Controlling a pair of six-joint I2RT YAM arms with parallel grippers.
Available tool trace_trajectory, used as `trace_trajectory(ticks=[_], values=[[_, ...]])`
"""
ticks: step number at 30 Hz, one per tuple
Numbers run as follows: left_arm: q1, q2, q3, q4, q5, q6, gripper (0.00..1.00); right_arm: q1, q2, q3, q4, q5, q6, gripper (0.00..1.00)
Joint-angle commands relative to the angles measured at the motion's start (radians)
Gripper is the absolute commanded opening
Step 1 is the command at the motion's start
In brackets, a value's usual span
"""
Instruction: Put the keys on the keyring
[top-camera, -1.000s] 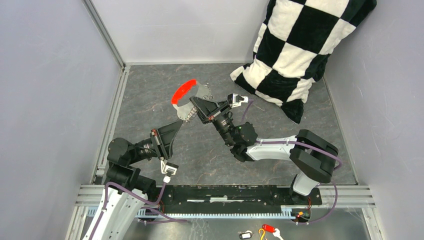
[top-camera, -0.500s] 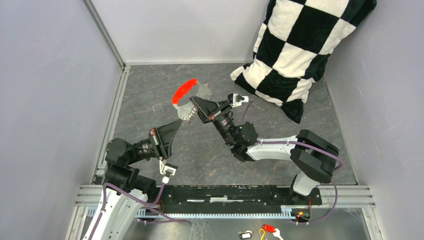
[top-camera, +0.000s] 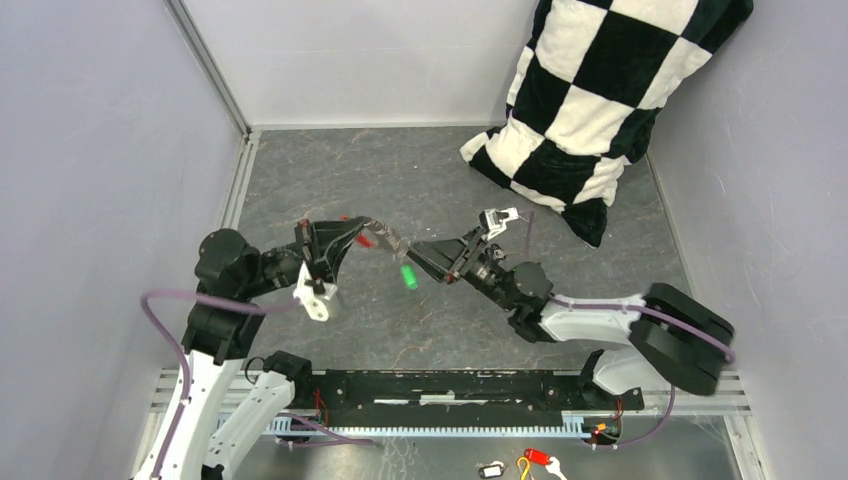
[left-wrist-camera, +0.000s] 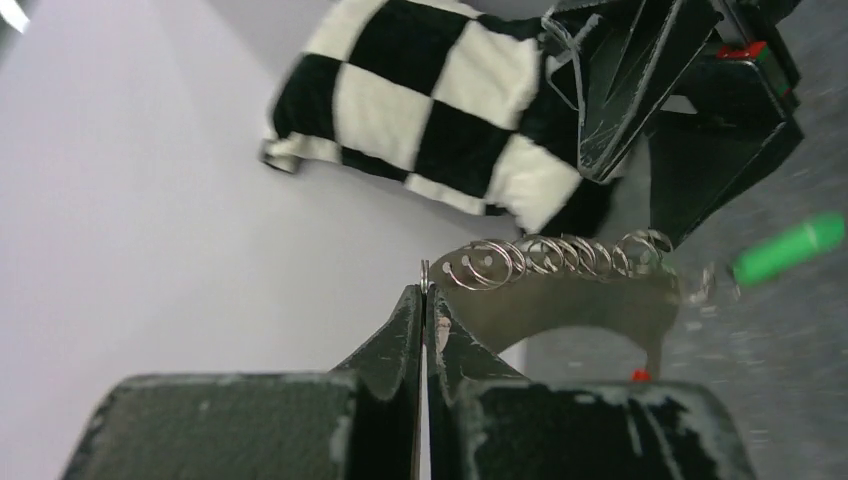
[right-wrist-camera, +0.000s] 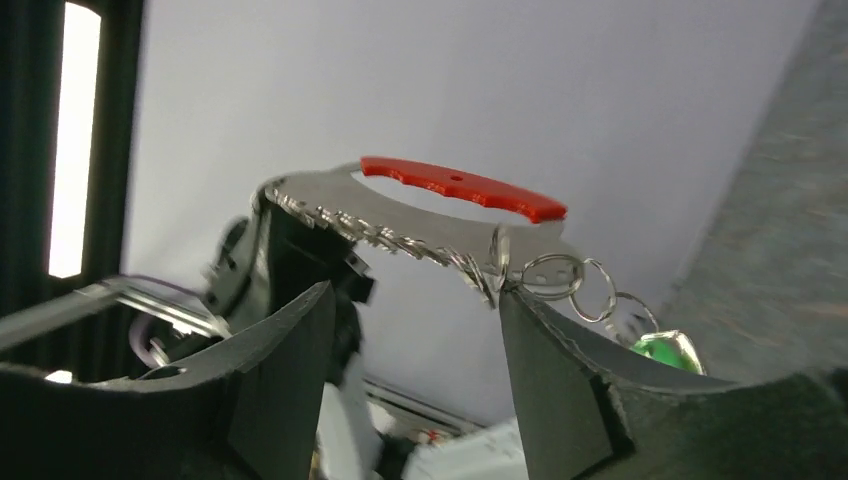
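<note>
Over the last second the left gripper has turned almost in place, the right gripper has let go and drawn back to the right, and the red handle, earlier a broad arc, now shows as a sliver. From above, the left gripper holds the keyring out level toward its partner, probably to keep the rings steady and off the table for threading. One green key seems to dangle below the gap. In the left wrist view the left gripper is pinched tight on the end loop of the keyring, which runs along a grey plate. The green key is at the far end and one checked pillow lies behind. In the right wrist view the right gripper stands wide apart, holding nothing, its right finger just beside the keyring. Counted here: one red handle, one green key, one row of rings on a metal plate. Any other key I cannot pick out.
</note>
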Motion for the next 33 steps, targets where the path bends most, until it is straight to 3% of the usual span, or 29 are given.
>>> trace_trajectory(ticks=[1,6,8,12,17,22,33], values=[[-0.001,0.037,0.008,-0.074,0.043,-0.490,0.02,-0.052,-0.197,-0.075,-0.277,-0.239,-0.240,0.70],[-0.001,0.075,0.028,-0.096,0.131,-0.719,0.02,-0.073,-0.386,0.053,-0.878,-0.448,-0.770,0.78],[-0.002,0.102,0.048,-0.113,0.187,-0.789,0.02,-0.073,-0.440,0.138,-1.104,-0.445,-0.994,0.79],[-0.001,0.119,0.050,-0.067,0.311,-0.955,0.02,-0.072,-0.482,0.299,-1.285,-0.393,-1.327,0.78],[-0.001,0.119,0.034,0.014,0.450,-1.102,0.02,-0.072,-0.463,0.398,-1.226,-0.462,-1.540,0.71],[-0.001,0.122,0.045,0.015,0.525,-1.115,0.02,-0.071,-0.444,0.432,-1.129,-0.601,-1.605,0.63],[-0.002,0.148,0.085,0.015,0.562,-1.044,0.02,-0.060,-0.432,0.329,-0.733,-0.747,-1.372,0.54]])
